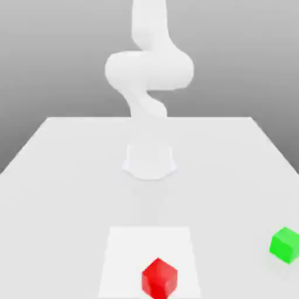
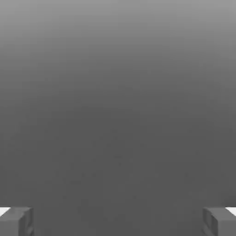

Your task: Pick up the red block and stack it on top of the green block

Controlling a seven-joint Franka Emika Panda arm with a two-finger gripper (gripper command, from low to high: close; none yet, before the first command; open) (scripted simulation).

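Red block (image 1: 159,278), on bench (image 1: 64,175) well apart from green block (image 1: 285,244): jaws wide, empty; descend centred, probably squaring fingertips (image 2: 16,221) to its faces.

Red block (image 1: 159,278) glossy, green block (image 1: 285,244) smooth, table (image 1: 70,175) matt white, prob. plastic-like.

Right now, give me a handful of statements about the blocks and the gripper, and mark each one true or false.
1. The red block sits on the table. True.
2. The green block is stacked on the red block. False: it sits apart, toward the exterior view's right.
3. The gripper is open. True.
4. The gripper holds the red block. False: nothing sits between its fingers.
5. The red block lies on a lighter square patch. True.
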